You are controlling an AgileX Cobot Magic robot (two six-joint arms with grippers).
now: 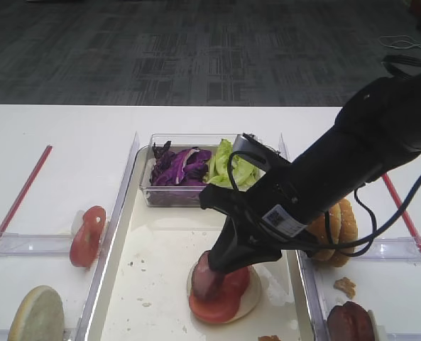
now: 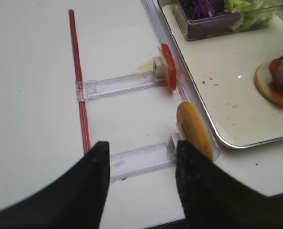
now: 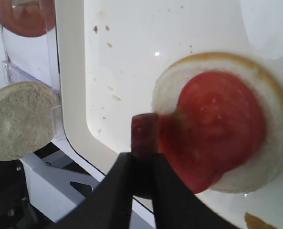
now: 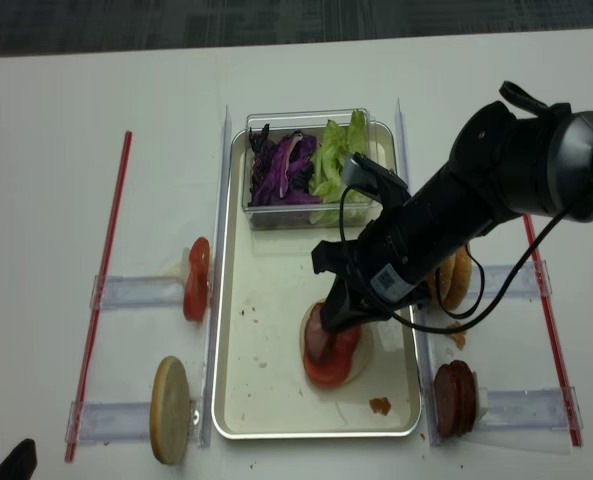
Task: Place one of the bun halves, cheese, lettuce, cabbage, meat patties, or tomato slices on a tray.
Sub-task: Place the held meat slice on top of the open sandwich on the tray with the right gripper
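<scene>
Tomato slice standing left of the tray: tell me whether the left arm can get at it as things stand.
Probably yes. The tomato slice stands upright at the end of a clear holder, outside the tray, and the left tool is open with the bun half's low clear holder between them.

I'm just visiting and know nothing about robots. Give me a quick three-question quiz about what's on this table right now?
1. True or false: the right gripper is shut on a meat patty.
2. What lies directly on the bun half in the tray: A) cheese, B) a tomato slice, C) cabbage?
3. Fill in: the clear box holds purple cabbage and green ____.

Key: 1 true; 2 B; 3 lettuce.
</scene>
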